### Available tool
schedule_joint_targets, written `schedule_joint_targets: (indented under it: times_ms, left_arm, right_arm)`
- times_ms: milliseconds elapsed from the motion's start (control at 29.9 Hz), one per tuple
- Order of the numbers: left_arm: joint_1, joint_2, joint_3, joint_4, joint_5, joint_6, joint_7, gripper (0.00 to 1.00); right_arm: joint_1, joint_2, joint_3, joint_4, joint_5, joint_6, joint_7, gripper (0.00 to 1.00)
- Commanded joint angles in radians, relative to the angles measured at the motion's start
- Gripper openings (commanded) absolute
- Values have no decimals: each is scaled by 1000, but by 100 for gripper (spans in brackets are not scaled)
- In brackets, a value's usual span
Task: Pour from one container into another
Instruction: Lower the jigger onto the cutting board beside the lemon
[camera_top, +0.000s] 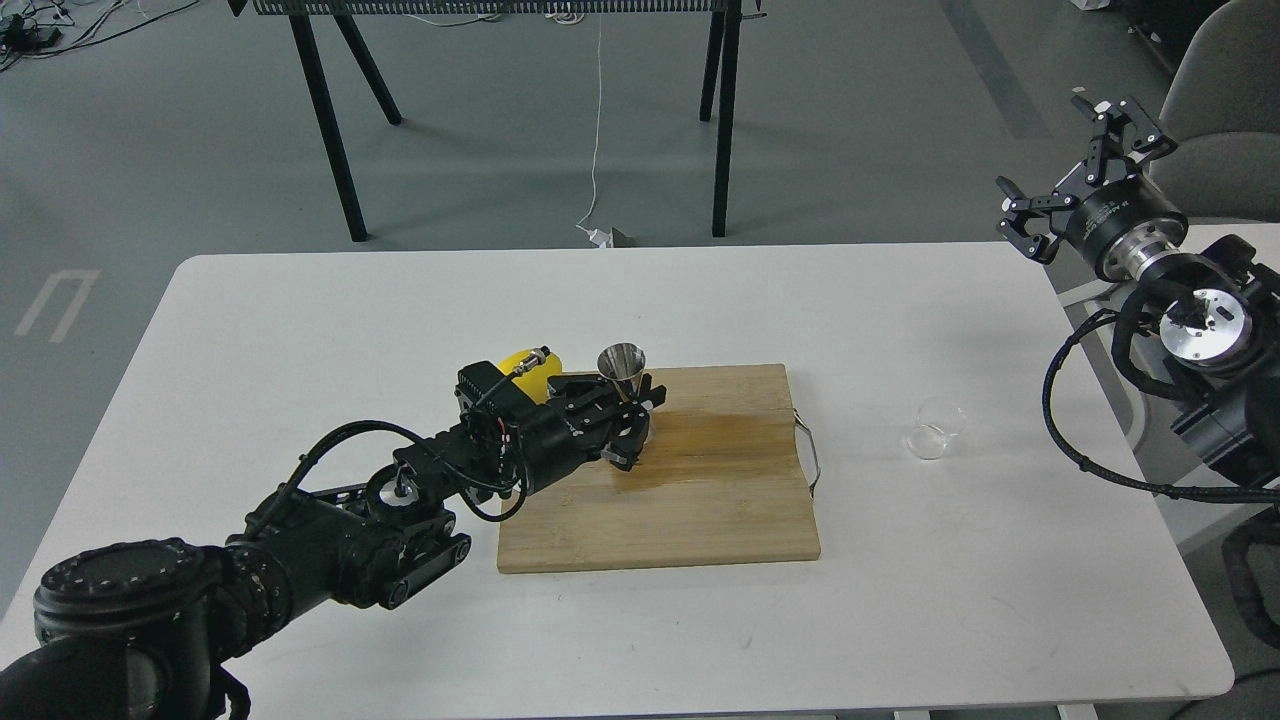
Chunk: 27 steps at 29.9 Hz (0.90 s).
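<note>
The left gripper (628, 420) grasps the jigger (622, 372) (upright), while the glass (935, 428) stands nearer the released right gripper (1085, 170).

Jigger at my left gripper, tumbler standing free

My left gripper (632, 425) sits around the upright jigger (624, 372) above the cutting board (700, 500), a lemon (522, 368) just behind. The glass tumbler (936, 428) stands upright on the bench (300, 330). My right gripper (1085, 165) hangs spread, well apart
</note>
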<state>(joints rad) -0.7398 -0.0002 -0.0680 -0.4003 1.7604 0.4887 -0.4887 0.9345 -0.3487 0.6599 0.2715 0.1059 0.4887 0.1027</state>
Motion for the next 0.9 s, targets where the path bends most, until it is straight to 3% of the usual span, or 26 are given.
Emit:
schedule_joint_targets:
  times_ms: [0,335,569,870]
  left_arm:
    - [2,0,-3,48,-6,0,0,18]
    - [43,0,-4,35,-7,0,0,18]
    - [45,0,-4,-78,-7,0,0,19]
    - [43,0,-6,-84,-10,0,0,19]
  right_arm:
    - [0,-1,0,0,0,0,0,100]
    - [-2,1,0,0,0,0,0,100]
    - [-6,-3,-3,0,0,0,0,100]
    - [-11,-3,-3,0,0,0,0,100]
